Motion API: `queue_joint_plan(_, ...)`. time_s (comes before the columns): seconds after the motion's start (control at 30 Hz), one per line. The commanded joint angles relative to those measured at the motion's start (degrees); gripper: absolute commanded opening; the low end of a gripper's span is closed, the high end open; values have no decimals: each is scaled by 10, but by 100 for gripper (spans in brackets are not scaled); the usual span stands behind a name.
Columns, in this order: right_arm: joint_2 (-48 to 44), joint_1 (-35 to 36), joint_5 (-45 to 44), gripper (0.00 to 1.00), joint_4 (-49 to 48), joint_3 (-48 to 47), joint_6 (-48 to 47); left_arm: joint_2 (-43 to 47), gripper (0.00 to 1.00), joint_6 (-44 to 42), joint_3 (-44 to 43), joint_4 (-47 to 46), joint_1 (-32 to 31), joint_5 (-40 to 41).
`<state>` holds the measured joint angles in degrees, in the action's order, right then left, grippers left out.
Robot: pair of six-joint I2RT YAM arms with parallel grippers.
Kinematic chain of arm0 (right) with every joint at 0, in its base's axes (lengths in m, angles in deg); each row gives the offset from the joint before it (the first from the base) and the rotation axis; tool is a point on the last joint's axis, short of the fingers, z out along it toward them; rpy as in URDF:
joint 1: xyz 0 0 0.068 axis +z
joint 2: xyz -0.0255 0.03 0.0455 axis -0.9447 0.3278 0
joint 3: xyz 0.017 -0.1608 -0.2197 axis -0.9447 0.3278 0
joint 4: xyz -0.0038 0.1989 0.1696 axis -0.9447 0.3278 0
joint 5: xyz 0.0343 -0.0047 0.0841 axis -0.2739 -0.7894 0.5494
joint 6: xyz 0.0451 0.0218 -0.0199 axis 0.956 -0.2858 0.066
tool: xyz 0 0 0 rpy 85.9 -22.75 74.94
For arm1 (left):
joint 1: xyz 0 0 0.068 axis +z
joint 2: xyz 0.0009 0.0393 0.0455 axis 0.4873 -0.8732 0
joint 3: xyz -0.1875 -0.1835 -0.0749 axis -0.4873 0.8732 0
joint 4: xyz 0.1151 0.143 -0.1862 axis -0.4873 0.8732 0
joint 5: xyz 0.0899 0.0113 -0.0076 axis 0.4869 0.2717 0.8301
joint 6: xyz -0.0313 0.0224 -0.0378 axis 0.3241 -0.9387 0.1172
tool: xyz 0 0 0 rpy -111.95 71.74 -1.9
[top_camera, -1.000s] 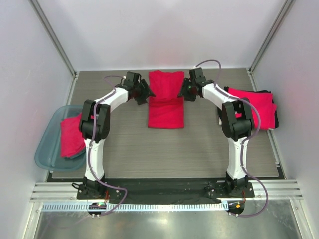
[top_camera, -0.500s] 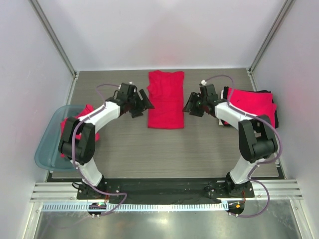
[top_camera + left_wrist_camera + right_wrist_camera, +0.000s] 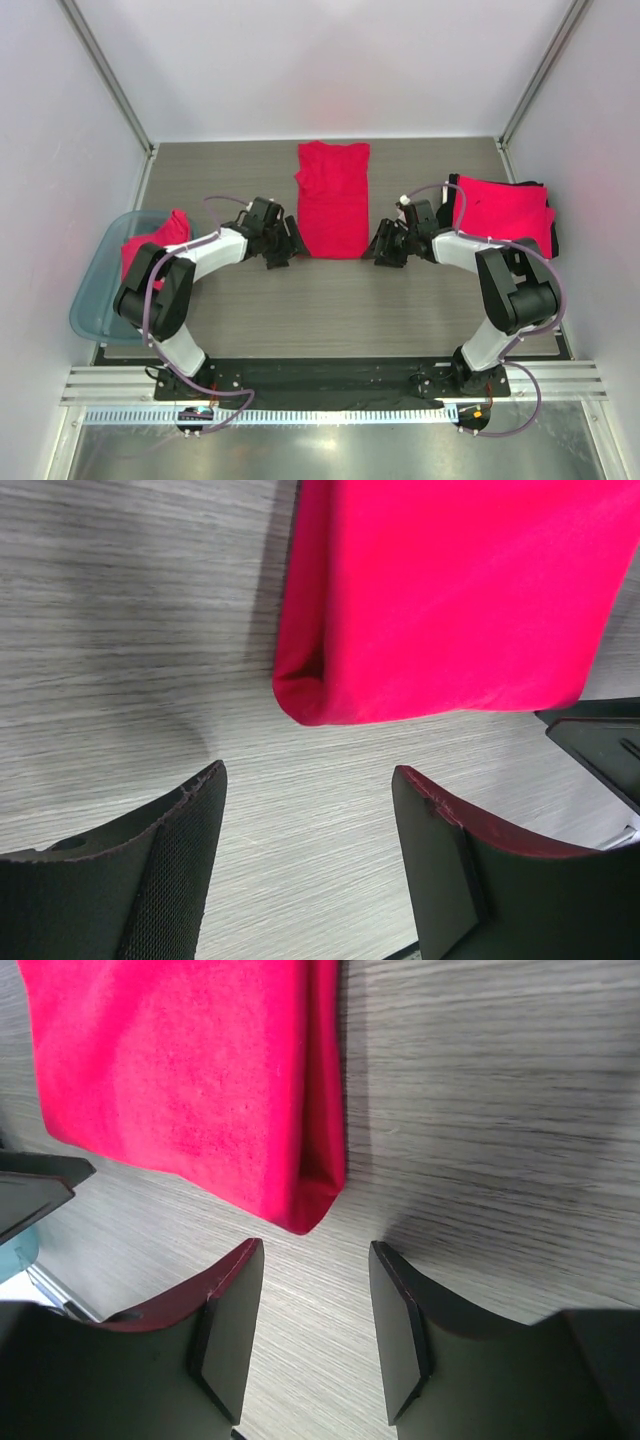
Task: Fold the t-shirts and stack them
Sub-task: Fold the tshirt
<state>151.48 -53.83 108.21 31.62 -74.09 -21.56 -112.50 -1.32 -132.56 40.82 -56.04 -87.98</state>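
Left fingers [image 3: 180, 860]: apart, holding nothing, low over the surface [image 3: 330, 310], straddling bare woodgrain just short of the shirt's [image 3: 333, 200] near-left corner. Not touching the cloth.

Right fingers [image 3: 402, 1330]: apart, empty, mirrored at the near-right corner with a thin strip of surface between tips and hem.

Shirt: red, folded to a long rectangle, lying flat mid-surface with its neck end toward the back wall. Near hem lies level with both sets of fingers.

Room: open surface from the hem back to the arm bases, and bare strips on both sides of the shirt.

Wrist views only: left wrist shows the corner of the shirt [image 3: 450, 590] as a rounded, doubled fold. Right wrist shows the shirt's [image 3: 170, 1070] side edge as stacked layers. Each catches a dark finger of the opposite arm at the frame edge.

Top view only: a stack [image 3: 505, 215] of folded red shirts at the right edge, with a dark layer showing at its far side. A bin [image 3: 95, 290] at the left edge holds a loose shirt [image 3: 150, 250].
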Motion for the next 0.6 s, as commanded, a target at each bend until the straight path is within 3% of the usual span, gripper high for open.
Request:
queue_joint_plan(0.0, -4, 4, 15, 52, -31, 2, 8, 28, 68, -7, 5, -30, 2, 7)
queue_joint_plan(0.2, 35, 4, 11, 40, -56, -15, 20, 27, 62, 3, 7, -27, 6, 6)
queue_joint_plan(0.27, 42, 4, 7, 30, -66, -13, 22, 25, 62, 5, 8, -28, 11, 7)
queue_joint_plan(0.33, 49, 4, 5, 5, -77, -12, 16, 20, 60, 8, 12, -35, 19, -7)
queue_joint_plan(0.37, 50, 4, 6, 1, -78, -12, 13, 18, 59, 15, 15, -47, 22, -10)
queue_joint_plan(0.57, 27, 3, 4, 1, -113, 14, 6, -3, 52, 28, 19, -76, 31, -33)
